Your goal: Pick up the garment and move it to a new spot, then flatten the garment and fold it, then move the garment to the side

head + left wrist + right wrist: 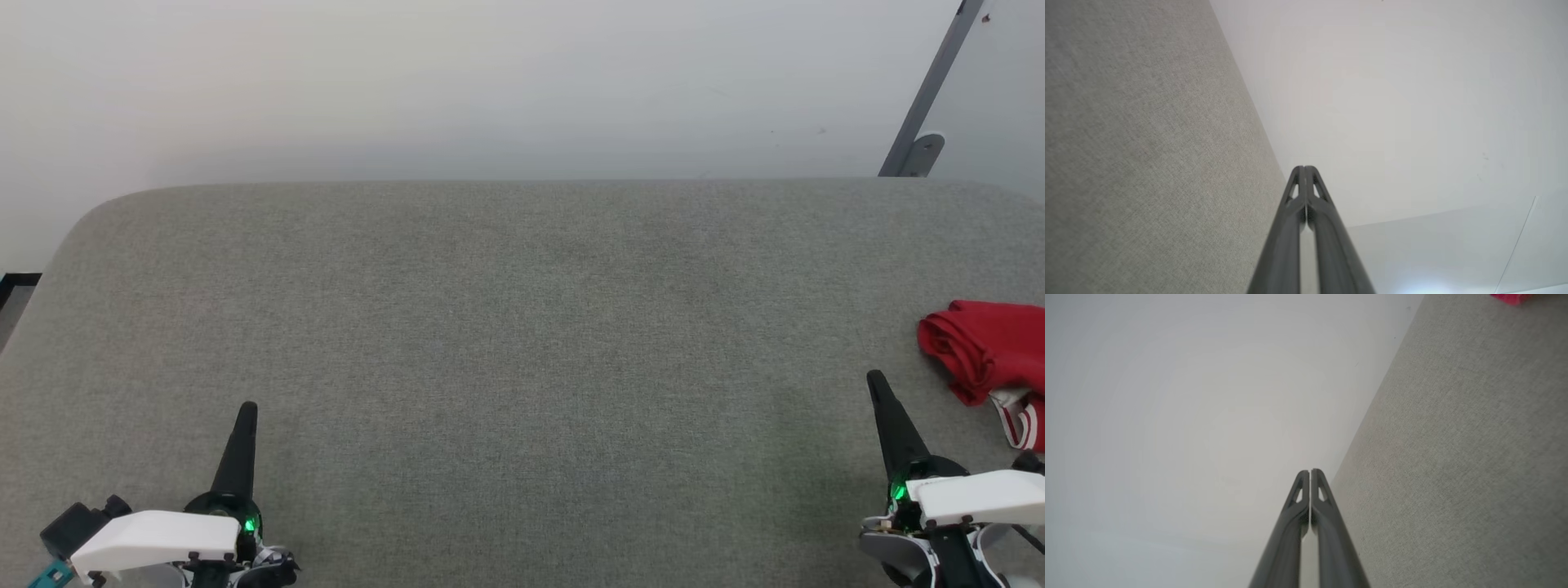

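1 broad grey fabric-covered surface [522,343] takes up most of the head view. Its far edge runs straight from left to right, its far left corner is rounded, and its left edge slants toward us. From that left edge across the middle and well to the right, the fabric lies open, so we have wide room between the 2 arms.

Beyond the far edge we see a pale plain ground [490,82]. At the far right a grey slanted bar [927,98] rises from a rounded foot just behind that edge.

The garment [988,343] lies bunched on the right side of the surface. It is red, with a strip of red-and-white striped trim at its near end, and the picture's right border cuts it off.

The right gripper [877,378] stands at the near right, its tip left of the garment, near it but apart from it. The left gripper [247,407] stands at the near left, well apart from the garment. In the wrist views each gripper's 2 dark fingers are pressed together tip to tip, pointing along the line where the surface's edge meets the pale ground.
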Motion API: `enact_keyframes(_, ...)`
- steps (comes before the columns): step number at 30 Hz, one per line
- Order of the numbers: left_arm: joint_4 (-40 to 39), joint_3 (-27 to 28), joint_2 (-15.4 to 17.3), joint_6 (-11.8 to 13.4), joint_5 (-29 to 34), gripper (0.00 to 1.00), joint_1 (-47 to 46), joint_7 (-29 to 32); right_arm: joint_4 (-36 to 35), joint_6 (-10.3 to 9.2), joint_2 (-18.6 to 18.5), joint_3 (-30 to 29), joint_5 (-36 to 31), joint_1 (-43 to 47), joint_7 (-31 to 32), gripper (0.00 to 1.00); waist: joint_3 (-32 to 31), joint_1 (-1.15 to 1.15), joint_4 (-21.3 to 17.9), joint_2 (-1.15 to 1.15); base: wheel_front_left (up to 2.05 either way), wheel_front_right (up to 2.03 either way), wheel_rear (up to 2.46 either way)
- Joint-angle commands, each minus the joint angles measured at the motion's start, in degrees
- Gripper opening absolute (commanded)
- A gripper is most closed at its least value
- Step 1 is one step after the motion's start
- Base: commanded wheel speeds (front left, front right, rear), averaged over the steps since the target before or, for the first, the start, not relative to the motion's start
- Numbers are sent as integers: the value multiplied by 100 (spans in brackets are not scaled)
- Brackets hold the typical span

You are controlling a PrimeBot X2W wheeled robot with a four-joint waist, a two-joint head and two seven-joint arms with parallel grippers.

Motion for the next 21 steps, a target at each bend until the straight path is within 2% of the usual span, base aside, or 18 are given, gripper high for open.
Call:
enact_keyframes(1, -8, 28, -11, -13, -157, 0, -143, 49, -6, 2, 16, -5, 119, -126, 29, 0, 1, 0, -3, 0, 0, 0, 0)
enact_keyframes(21, 98, 90, -94, -16, -921, 0, -331, 288, 173, 2, 142, -1, 864, -258, 149, 0, 18, 0, -52, 0, 0, 0, 0)
